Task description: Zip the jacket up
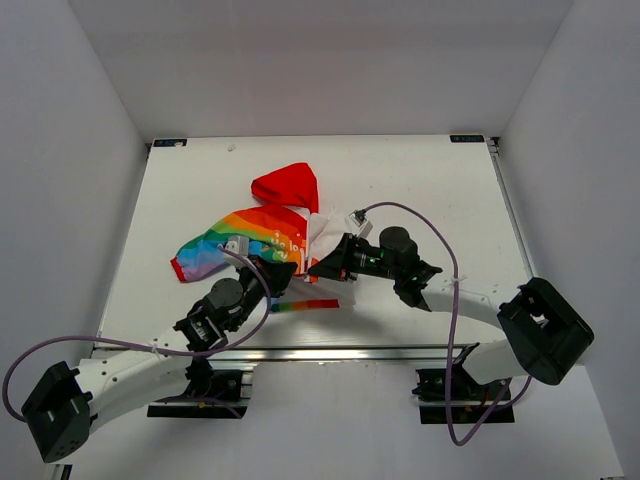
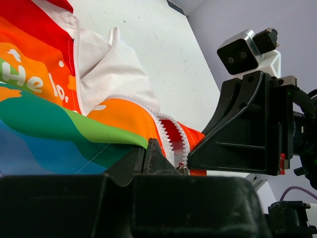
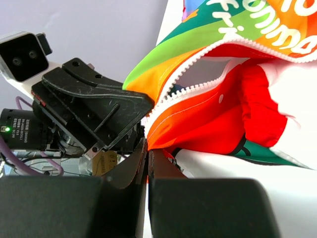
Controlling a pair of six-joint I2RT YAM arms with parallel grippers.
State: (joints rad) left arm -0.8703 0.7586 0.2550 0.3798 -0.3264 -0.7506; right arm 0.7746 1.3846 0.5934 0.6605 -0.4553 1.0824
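White walls close round a white bench (image 1: 420, 180). On its middle lies the jacket (image 1: 265, 235), with the red hood (image 1: 287, 185) toward the far edge, the rainbow sleeve (image 1: 205, 258) out to the left and the open hem toward the arms. Both arms reach to that hem and meet there. The left gripper (image 2: 146, 157) is clenched on the rainbow side's bottom corner. The right gripper (image 3: 147, 158) is pinched tight on the fabric at the foot of the zip, just beside it. This is likely to bring the two zip ends together for starting the slider. From overhead the grippers hide the hem. Only the wrist views show the white zipper teeth (image 3: 198, 87) gaping apart in a V, unjoined. I cannot make out the slider itself.
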